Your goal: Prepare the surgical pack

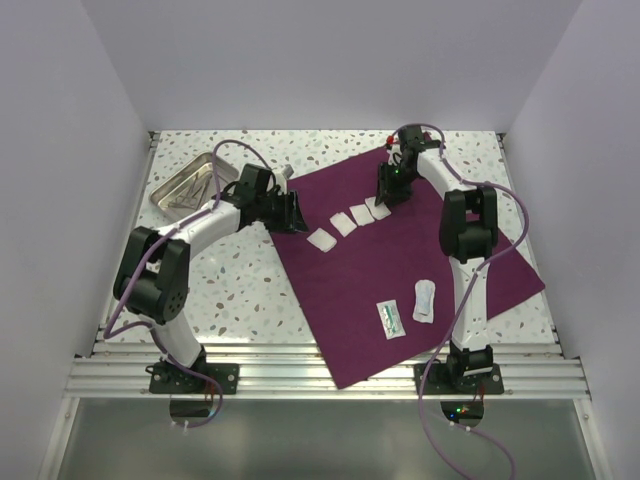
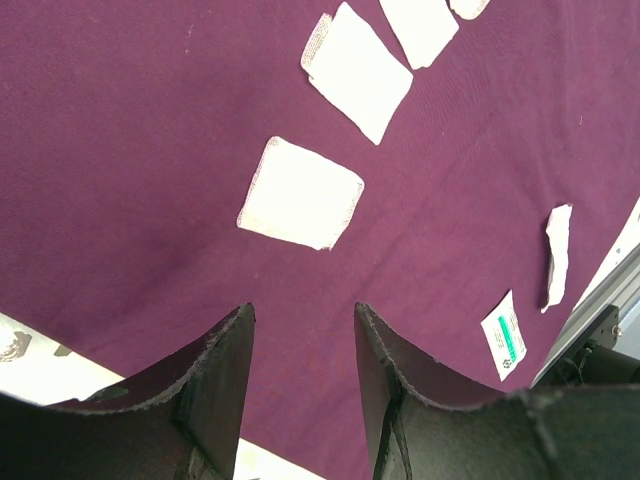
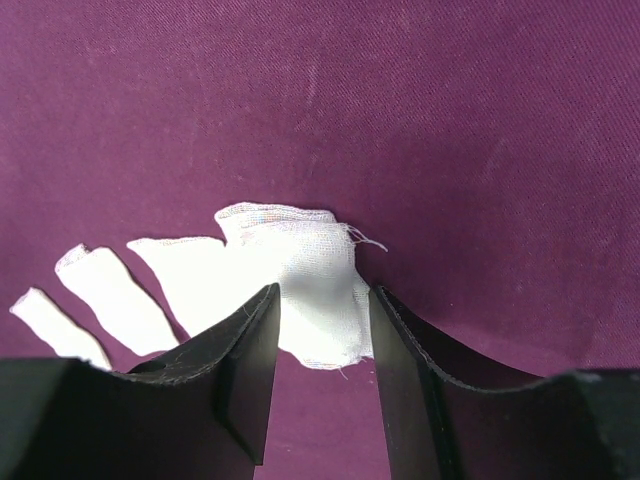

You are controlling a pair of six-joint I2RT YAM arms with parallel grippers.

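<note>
The surgical pack, a deep purple cloth (image 1: 400,260), lies spread flat on the table. Several white gauze squares (image 1: 343,225) lie in a row on its far part. My left gripper (image 1: 297,215) is open and empty just over the cloth's left edge; in the left wrist view (image 2: 305,315) only cloth (image 2: 150,120) shows between its fingers, with a gauze square (image 2: 300,193) ahead. My right gripper (image 1: 385,198) is open at the row's right end. In the right wrist view (image 3: 325,290) its jaws straddle the end gauze square (image 3: 305,265), lying slightly rumpled on the cloth (image 3: 450,120).
A metal tray (image 1: 190,185) with instruments sits at the far left of the table. A green-labelled packet (image 1: 391,319) and a white packet (image 1: 424,300) lie on the cloth's near part, also in the left wrist view (image 2: 503,335). Speckled tabletop (image 1: 240,290) lies left of the cloth.
</note>
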